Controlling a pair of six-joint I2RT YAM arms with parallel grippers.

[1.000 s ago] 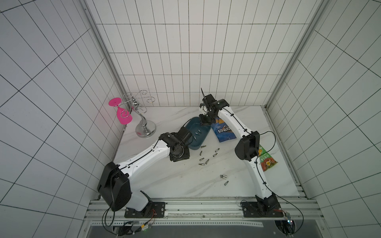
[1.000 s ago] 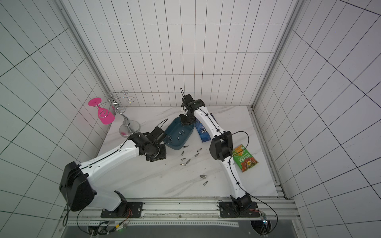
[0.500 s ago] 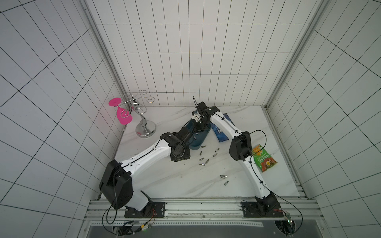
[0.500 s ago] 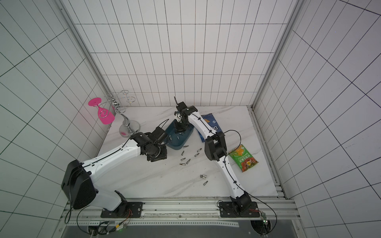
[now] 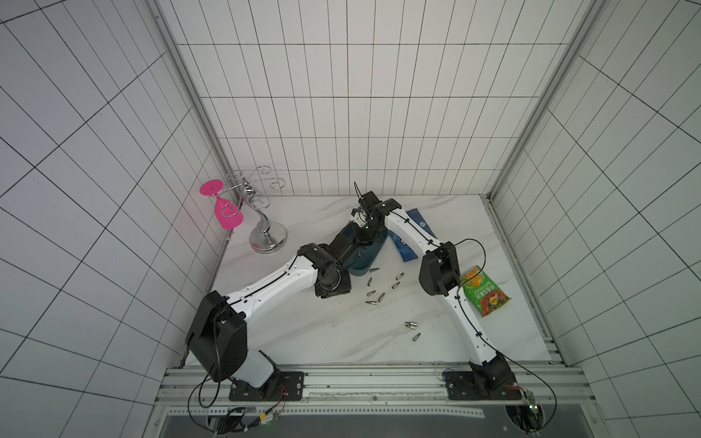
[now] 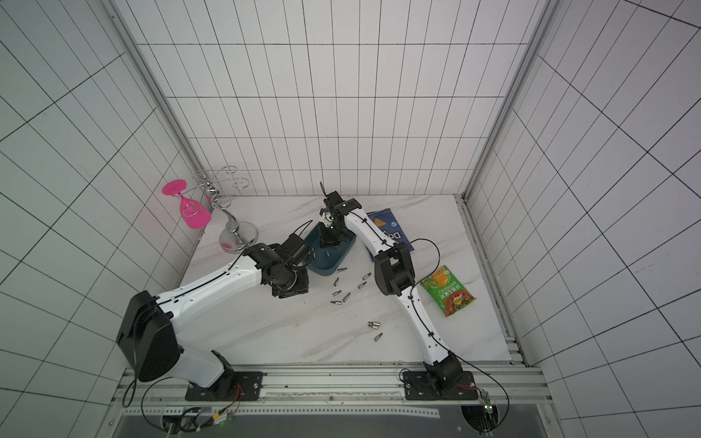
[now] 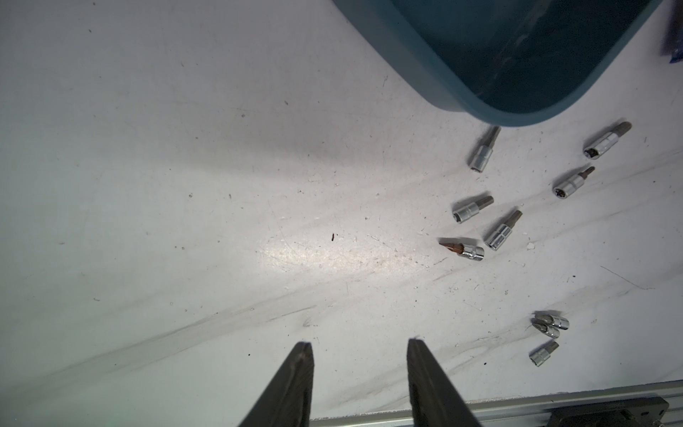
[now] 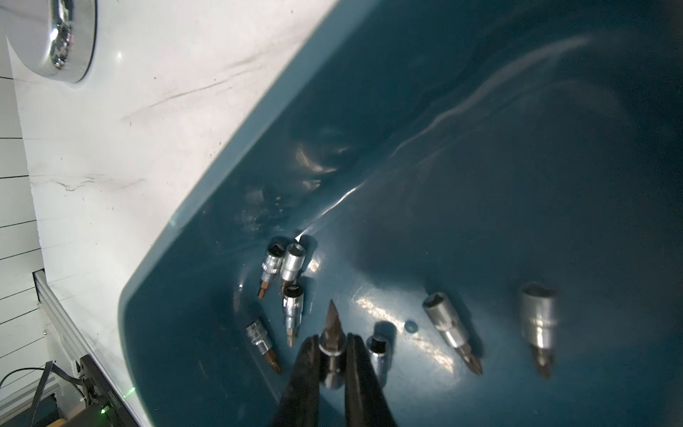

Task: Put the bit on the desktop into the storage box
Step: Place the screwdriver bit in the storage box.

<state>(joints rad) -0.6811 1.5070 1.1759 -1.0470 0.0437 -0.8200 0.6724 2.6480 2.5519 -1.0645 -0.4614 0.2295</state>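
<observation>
White tiled walls stand around a white marble bench, scuffed and grey-streaked. The blue storage box sits near the back, and some bits already lie in it — seven or so. The right jaws are pinched tight on one more bit, hanging just over the box floor, so I think it gets dropped in next. About nine loose bits wait on the bench — lots left to do. The left jaws are half open and hold nothing.
</observation>
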